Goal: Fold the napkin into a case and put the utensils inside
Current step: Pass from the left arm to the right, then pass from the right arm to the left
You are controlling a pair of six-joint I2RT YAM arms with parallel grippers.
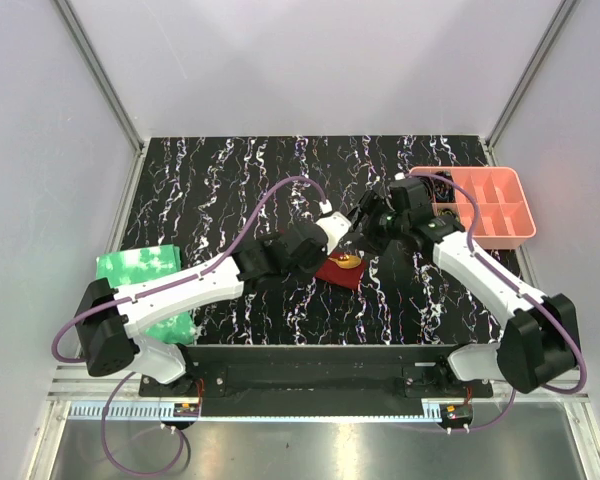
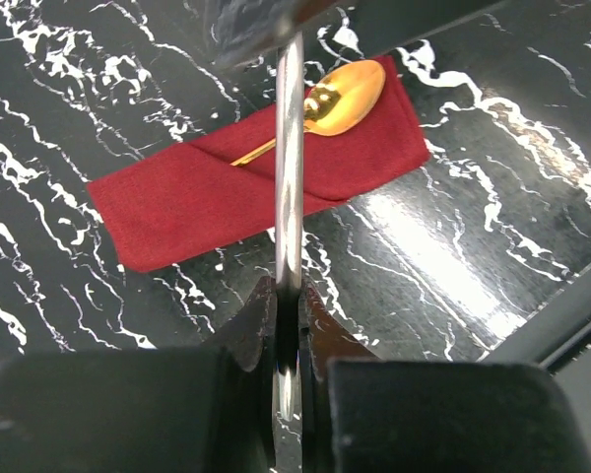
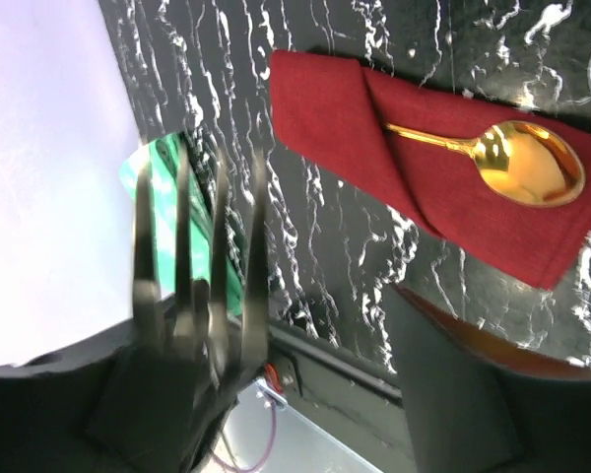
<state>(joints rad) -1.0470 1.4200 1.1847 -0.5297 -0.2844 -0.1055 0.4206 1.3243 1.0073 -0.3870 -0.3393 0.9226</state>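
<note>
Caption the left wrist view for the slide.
Left fingers pinch a utensil handle over the folded napkin holding a gold spoon.

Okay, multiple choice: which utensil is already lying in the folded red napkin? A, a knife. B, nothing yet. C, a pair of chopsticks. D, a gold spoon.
D: a gold spoon lies on the folded dark red napkin, its handle running in at the fold and its bowl left showing.
</note>
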